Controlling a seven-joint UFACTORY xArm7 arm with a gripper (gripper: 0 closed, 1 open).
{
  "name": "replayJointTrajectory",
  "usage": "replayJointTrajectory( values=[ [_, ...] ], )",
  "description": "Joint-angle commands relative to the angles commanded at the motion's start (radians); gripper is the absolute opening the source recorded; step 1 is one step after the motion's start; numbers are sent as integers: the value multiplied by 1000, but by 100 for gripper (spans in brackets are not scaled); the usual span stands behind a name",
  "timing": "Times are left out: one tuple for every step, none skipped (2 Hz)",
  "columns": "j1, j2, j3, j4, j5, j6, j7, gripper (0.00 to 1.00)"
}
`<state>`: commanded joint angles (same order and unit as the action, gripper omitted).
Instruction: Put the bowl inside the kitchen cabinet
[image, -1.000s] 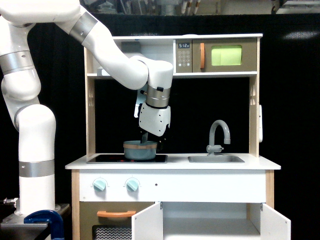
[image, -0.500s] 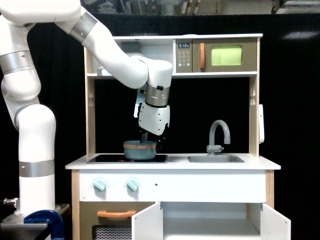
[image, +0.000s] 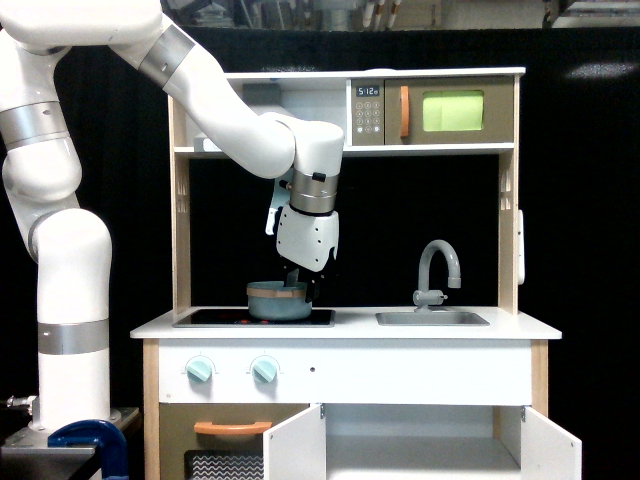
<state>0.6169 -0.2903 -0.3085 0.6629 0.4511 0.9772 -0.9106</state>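
Observation:
The grey-blue bowl with its tan rim stands on the black hob of the toy kitchen. My gripper hangs at a tilt over the bowl's right rim. Its dark fingers still stand apart, one inside the rim and one at its outer edge, and are not yet pinched on it. The bowl's base still rests on the hob. Below the counter, the kitchen cabinet shows its white inside, with both white doors swung open towards the camera.
A grey tap and sink sit to the exterior view's right of the bowl. A shelf with the green-windowed microwave runs overhead. Two blue knobs and the orange-handled oven lie under the hob.
The gripper's fingers have drawn closer together at the bowl's right rim and the wrist has shifted slightly. The bowl has not moved.

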Motion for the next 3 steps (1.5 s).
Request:
replayJointTrajectory(
  values=[
    [-5,4,2,-5,4,-6,-8,0],
    [-8,-1,8,2,1,4,0,0],
    [-37,-3,-8,37,-20,54,-15,0]
  ],
)
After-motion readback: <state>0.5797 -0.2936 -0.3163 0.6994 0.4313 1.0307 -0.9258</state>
